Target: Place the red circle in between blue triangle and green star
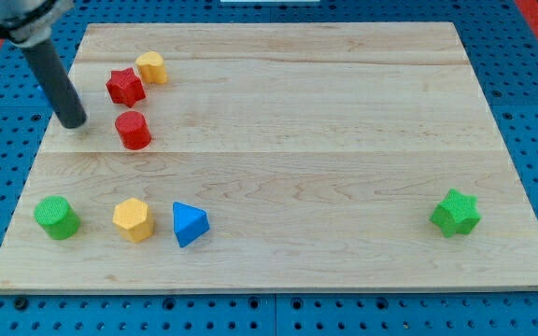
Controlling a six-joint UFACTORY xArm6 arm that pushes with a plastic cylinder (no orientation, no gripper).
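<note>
My tip (72,122) just left of red circle (133,130)

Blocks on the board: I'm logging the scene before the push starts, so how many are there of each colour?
Red: 2, a star and a circle
Yellow: 2, one at the view's top, one at the bottom
Green: 2, a circle and a star
Blue: 2, a triangle and one mostly hidden behind my arm
Total: 8

My tip is left of the red circle.

Open board between blue triangle (190,224) and green star (456,214), no obstacles.
</note>
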